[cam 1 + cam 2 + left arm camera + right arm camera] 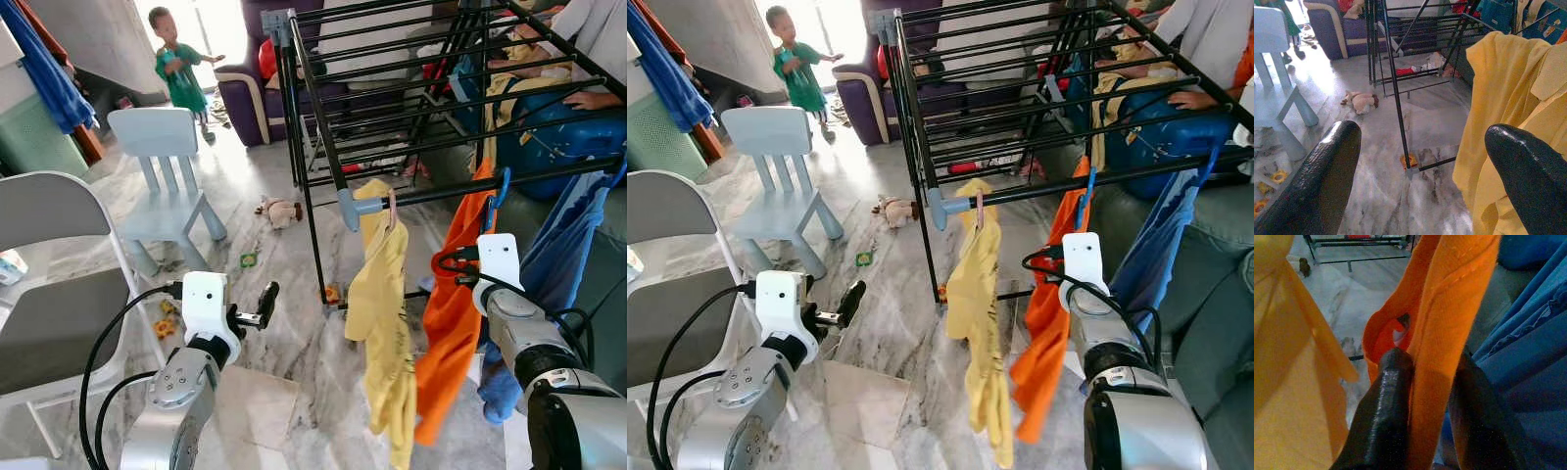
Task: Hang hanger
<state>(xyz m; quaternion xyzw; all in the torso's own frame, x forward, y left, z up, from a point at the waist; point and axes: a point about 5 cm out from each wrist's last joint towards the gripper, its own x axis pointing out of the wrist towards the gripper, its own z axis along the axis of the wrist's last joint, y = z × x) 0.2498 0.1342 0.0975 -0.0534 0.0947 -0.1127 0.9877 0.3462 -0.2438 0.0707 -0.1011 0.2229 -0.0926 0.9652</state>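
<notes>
- The drying rack (323, 147) stands on the marble floor (284, 294), and its front rail (470, 188) already carries three garments side by side.
- The yellow shirt (384, 323) hangs from a pink hook (392, 208) near the rail's grey end joint.
- The orange garment (453, 313) hangs just beside it from a blue hanger hook (502, 186) that sits over the rail, so the hanger appears to be seated already.
- A blue garment (558, 264) hangs further along.
- The right gripper (1422, 396) reaches up into the orange garment; its fingers (1383, 416) are closed on a fold of the cloth, probably steadying the garment while the hook settles.
- The left gripper (1420, 171) hovers low, near the yellow shirt, fingers wide apart and holding nothing.
</notes>
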